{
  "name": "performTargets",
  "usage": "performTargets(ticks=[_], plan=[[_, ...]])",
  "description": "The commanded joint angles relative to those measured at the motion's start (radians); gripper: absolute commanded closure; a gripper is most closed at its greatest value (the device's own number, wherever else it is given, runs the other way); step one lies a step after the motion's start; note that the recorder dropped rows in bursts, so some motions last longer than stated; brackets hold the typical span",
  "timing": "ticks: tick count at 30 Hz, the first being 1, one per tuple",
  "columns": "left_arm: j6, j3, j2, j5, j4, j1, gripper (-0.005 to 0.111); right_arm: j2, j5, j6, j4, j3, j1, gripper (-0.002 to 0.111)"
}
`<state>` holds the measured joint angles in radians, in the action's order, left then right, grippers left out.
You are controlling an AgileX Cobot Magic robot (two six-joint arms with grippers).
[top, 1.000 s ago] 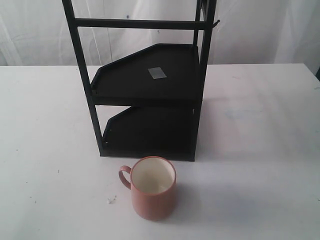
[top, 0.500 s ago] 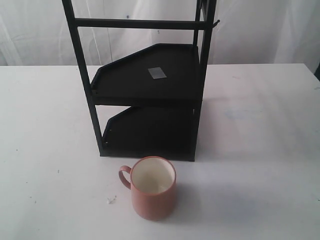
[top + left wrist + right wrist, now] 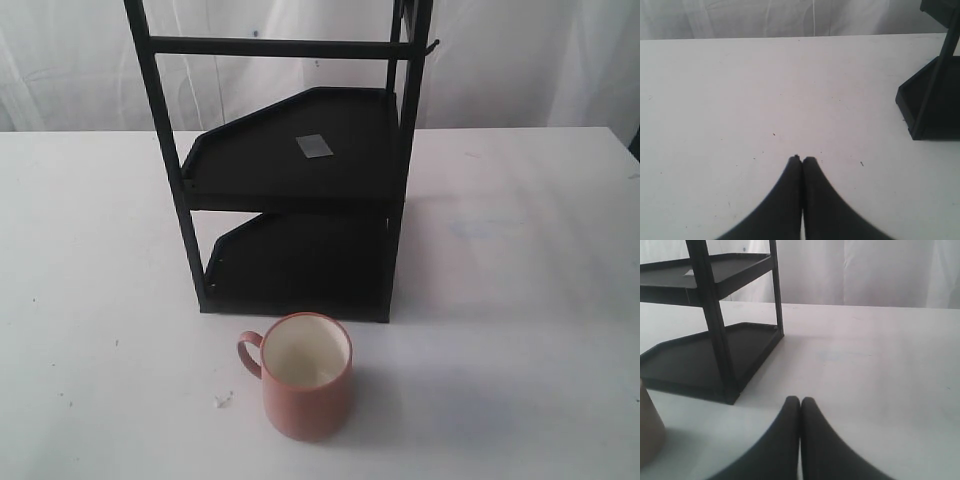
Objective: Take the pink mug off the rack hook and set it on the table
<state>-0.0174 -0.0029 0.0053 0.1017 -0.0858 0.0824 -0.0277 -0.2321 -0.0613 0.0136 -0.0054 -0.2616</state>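
The pink mug [image 3: 306, 375] stands upright on the white table [image 3: 520, 280] just in front of the black rack [image 3: 300, 180], handle to the left, cream inside showing. A sliver of the mug [image 3: 649, 432] shows at the edge of the right wrist view. The rack hook [image 3: 431, 45] sticks out bare from the upper right post. Neither arm appears in the exterior view. My left gripper [image 3: 802, 159] is shut with nothing in it, over bare table. My right gripper [image 3: 800, 400] is also shut and empty, near the rack's lower tray [image 3: 700, 357].
A small white crumb [image 3: 221, 400] lies left of the mug. The rack's upper shelf carries a grey sticker [image 3: 314, 146]. A white curtain [image 3: 520, 60] hangs behind the table. A corner of the rack [image 3: 932, 100] shows in the left wrist view.
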Motion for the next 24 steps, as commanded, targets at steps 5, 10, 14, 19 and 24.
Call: performTargets(ticks=[5,10,14,19,24], plan=[[-0.002,0.003,-0.005,-0.004,-0.009,-0.002,0.107,0.028,0.015,0.011,-0.003,0.005,0.085,0.108],[-0.002,0.003,-0.005,-0.004,-0.009,-0.002,0.107,0.028,0.015,0.011,-0.006,0.005,0.146,0.108],[-0.002,0.003,-0.005,-0.004,-0.009,-0.002,0.107,0.028,0.015,0.011,-0.006,0.005,0.198,0.108],[-0.002,0.003,-0.005,-0.004,-0.009,-0.004,0.107,0.028,0.012,0.011,-0.006,0.005,0.254,0.108],[-0.002,0.003,-0.005,-0.004,-0.009,-0.004,0.107,0.028,0.012,0.011,-0.006,0.005,0.251,0.108]])
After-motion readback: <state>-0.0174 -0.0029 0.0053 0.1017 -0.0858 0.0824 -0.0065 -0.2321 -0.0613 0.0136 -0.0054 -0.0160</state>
